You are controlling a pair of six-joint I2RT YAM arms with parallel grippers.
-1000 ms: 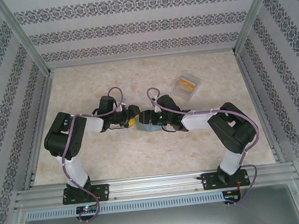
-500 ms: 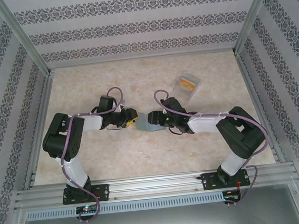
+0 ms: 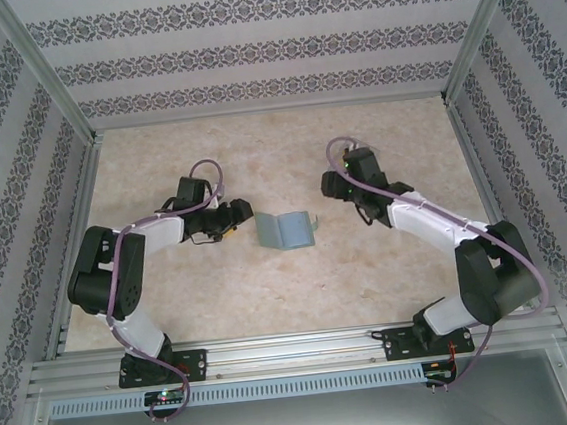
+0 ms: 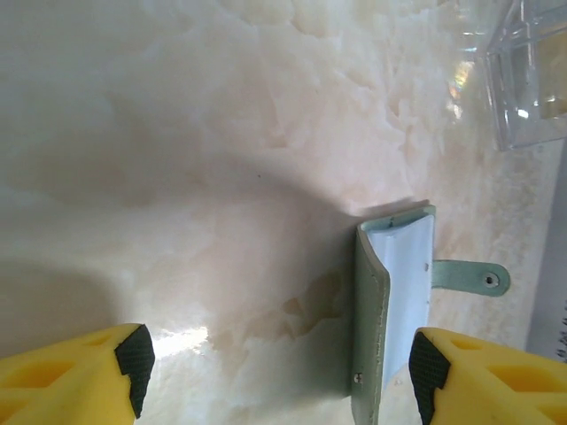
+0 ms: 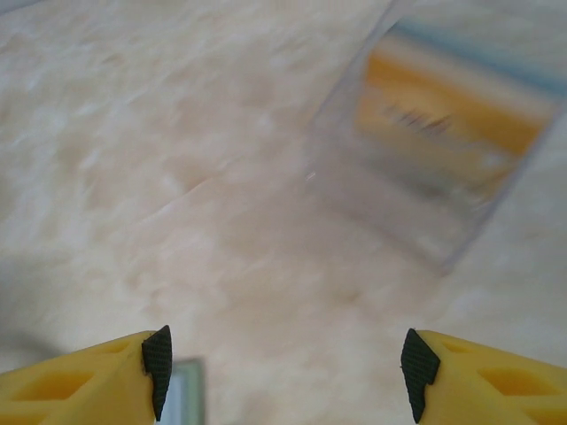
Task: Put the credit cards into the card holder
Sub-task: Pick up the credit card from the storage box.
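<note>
Small grey-green folding card holder (image 3: pixel 285 230) lies part-open on the pale marbled table (image 3: pixel 172 304), blue-grey lining showing and snap tab out. Left gripper (image 3: pixel 234 215) sits just left of the holder, jaws apart, empty. Right gripper (image 5: pixel 282 363) is right of and beyond the holder, jaws apart, empty, facing a clear plastic case (image 5: pixel 416 150). A flat orange-yellow credit card (image 5: pixel 452 106) lies inside the case, blurred.

Bare table (image 3: pixel 231 288) is lying all around the half-open card holder (image 3: pixel 285 230). The left gripper (image 3: pixel 238 215) is hanging open just beside its left edge. Nothing is standing between the open right gripper (image 5: pixel 283 363) and the clear case (image 5: pixel 434 133). Patterned walls (image 3: pixel 268 53) are closing the far side and both flanks.
</note>
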